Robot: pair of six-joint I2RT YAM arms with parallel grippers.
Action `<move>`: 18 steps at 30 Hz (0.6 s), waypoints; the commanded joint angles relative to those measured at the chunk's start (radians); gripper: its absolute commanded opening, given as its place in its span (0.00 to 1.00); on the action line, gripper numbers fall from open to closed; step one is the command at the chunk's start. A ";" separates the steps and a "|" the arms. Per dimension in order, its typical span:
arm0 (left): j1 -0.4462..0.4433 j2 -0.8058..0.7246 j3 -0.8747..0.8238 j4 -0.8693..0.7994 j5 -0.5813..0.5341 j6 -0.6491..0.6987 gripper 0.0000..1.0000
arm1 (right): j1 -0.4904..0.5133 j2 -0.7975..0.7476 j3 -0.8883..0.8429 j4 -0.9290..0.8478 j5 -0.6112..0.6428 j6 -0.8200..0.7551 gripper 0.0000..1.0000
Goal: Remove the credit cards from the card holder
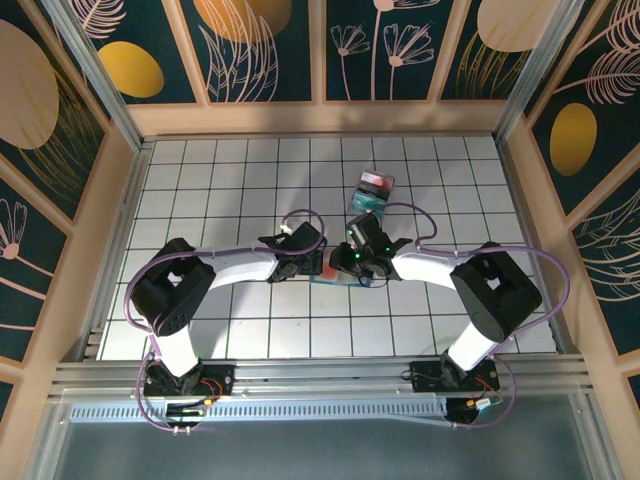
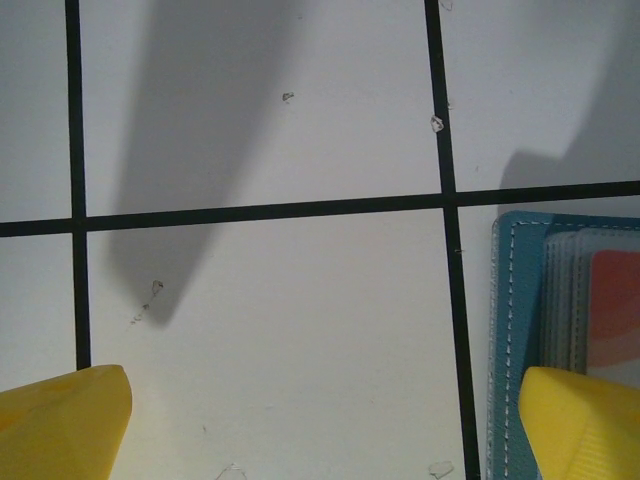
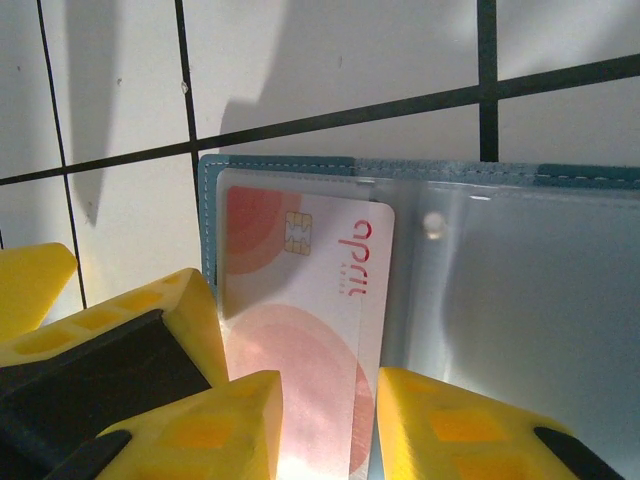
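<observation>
Open card holder (image 3: pixel 530 290) lay flat on the worktop (image 2: pixel 270 330), mid-scene under both wrists. Red-and-white credit card (image 3: pixel 320 300) sat in a clear sleeve. Right fingers (image 3: pixel 450 425) were narrowly apart over the card's end, not clamped. Left fingers (image 2: pixel 70 420) were wide, one tip over the holder's edge. Clear tray (image 1: pixel 372 192) sat just beyond.

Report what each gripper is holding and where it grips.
Left gripper: open, holding nothing. Right gripper: jaws straddle one end of the white-and-pink plastic card in the slate-blue stitched card holder; an actual grip cannot be told.
</observation>
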 commanded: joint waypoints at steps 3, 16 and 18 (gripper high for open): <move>0.005 0.031 -0.009 0.010 0.017 0.001 0.99 | -0.005 0.011 0.007 0.007 0.013 0.012 0.29; 0.005 0.038 -0.032 0.003 0.018 -0.001 0.99 | -0.017 0.024 -0.014 0.032 -0.003 0.030 0.28; 0.005 0.038 -0.029 -0.004 0.015 -0.001 0.99 | -0.018 0.026 -0.014 0.025 0.000 0.034 0.28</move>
